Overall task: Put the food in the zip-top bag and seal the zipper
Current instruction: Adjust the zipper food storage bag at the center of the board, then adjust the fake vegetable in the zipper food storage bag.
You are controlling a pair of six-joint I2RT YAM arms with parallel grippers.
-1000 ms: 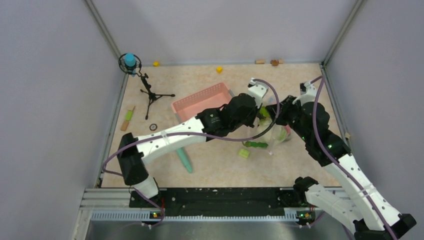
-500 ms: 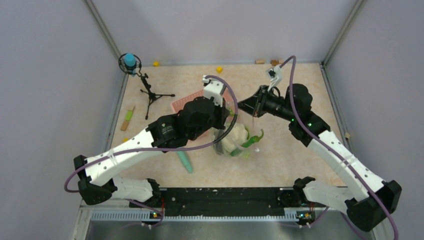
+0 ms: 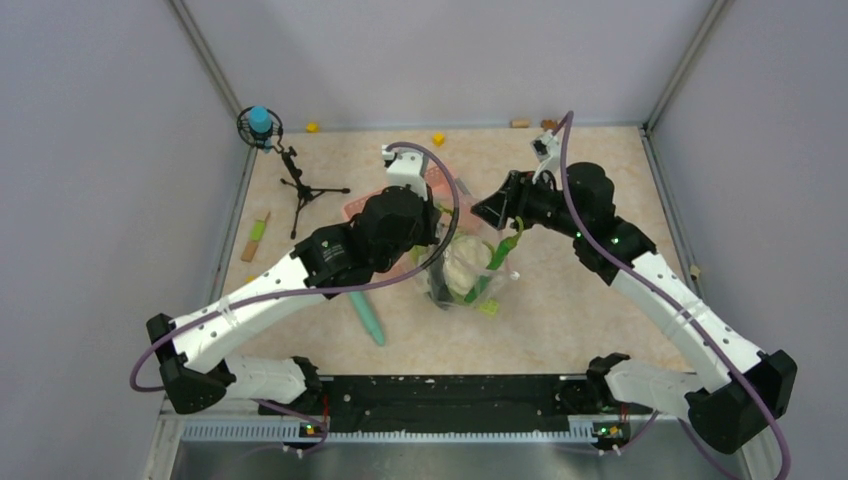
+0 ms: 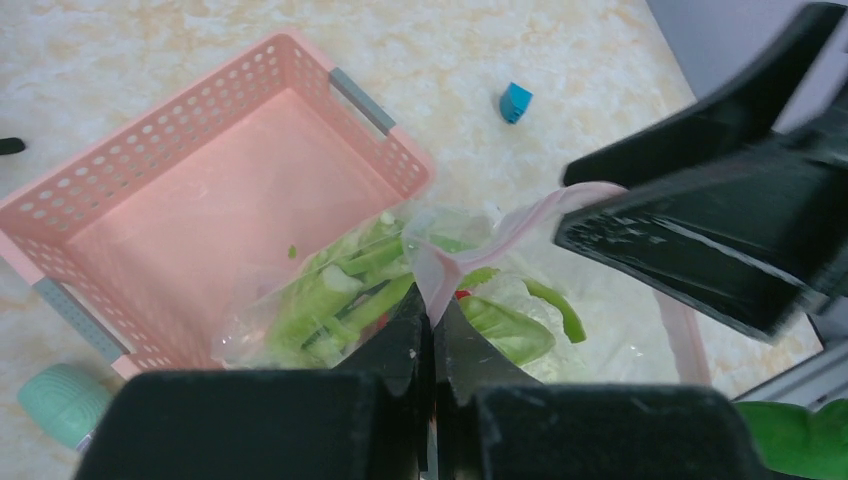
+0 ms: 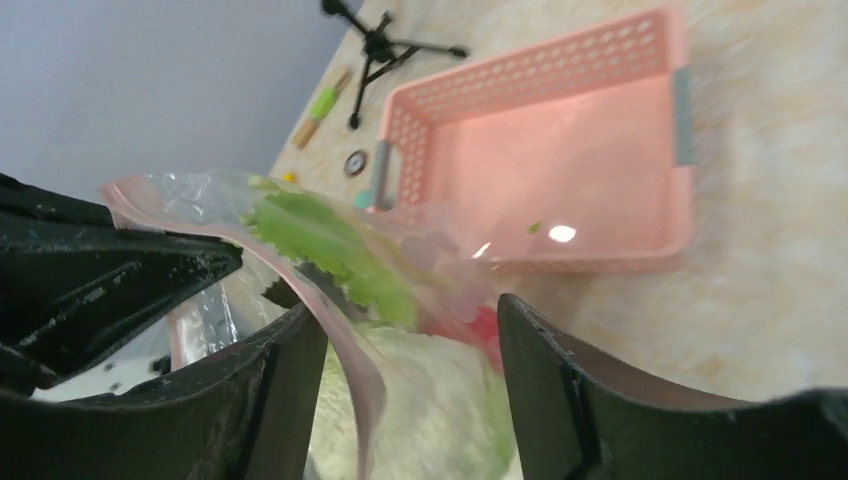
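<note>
— At the tips of the left gripper [image 4: 433,318], what is pinched?

— The zipper [image 4: 520,220]. The jaws are clamped flat on one end of that pinkish strip, and the zip-top bag [image 4: 250,325] spreads out just below them, held up by its mouth.

— And beyond those fingers?

— The pink basket [image 4: 200,110], under and past the left gripper. It holds only a tiny green fleck, as far as I can see.

— So the food is in the bag?

— Not all of it. Just below the left gripper lie the leafy pieces [image 5: 320,235]. Further right, the cauliflower [image 3: 462,262] fills the middle and the tomato [image 5: 482,325] shows red beside it. A green pepper [image 3: 503,247] rises toward the right gripper, and it still sticks out of the mouth.

— Then which step is this?

— Still loading, I judge. The green pepper still sticks out of the bag, and the strip bows out in a loop, so the mouth is not pressed together.

— And the right gripper [image 5: 410,315]?

— Its jaws stand apart. The strip passes between them, closer to one finger, and nothing is held. It sits just beside the left gripper, facing it.

— What does the next move want?

— The right jaws should go to the green pepper that sticks out and tuck it into the bag. Then they should close on the strip and slide away along it while the left gripper anchors its end. If the pepper still lies across the track, the seal will likely stall there.
</note>
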